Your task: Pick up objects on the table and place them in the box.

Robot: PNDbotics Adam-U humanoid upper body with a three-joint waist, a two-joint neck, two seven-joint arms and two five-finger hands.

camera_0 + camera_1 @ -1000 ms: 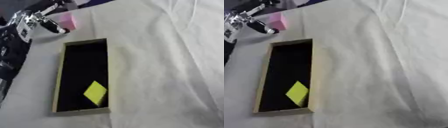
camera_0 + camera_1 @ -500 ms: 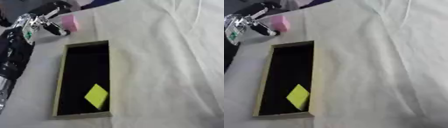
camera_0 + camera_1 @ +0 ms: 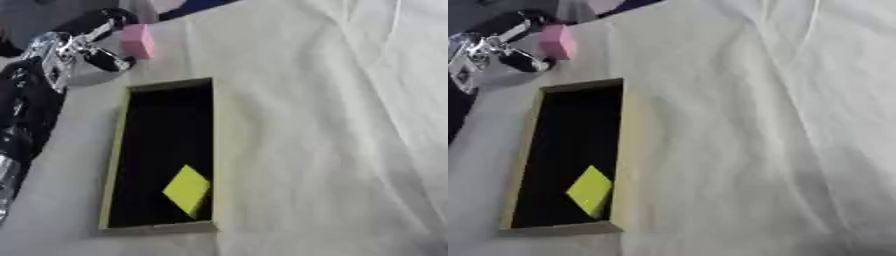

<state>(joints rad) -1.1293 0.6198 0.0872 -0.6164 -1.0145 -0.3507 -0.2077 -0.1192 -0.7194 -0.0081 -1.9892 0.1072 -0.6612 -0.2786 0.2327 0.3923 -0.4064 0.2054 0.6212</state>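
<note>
The left hand (image 3: 83, 52) is reaching in beyond the far end of the box (image 3: 217, 150), and its fingers look curled beside the pink block (image 3: 136, 41), with a dark fingertip lying against the block's lower left corner. Whether the fingers are actually pinching the block or only touching it, I cannot tell. The right hand is not appearing in either view.

The pink block is sitting on the white cloth (image 3: 332, 130) just past the box's far short wall, slightly toward the box's left side. A yellow block (image 3: 187, 190) is already lying inside the box, near its near end, tilted on a corner.

What could go wrong: if the fingers are only brushing the block, closing them could be pushing it away from the box toward the far edge of the cloth, which is running close behind it. A lift that is too low could be knocking the block against the box's far wall. Dropping it toward the near end could be landing it on the yellow block.

For room: the far half of the box is lying open and dark, giving a short, free path from the block. To the box's right the cloth is spreading wide and wrinkled; to its left the arm is crowding the space
</note>
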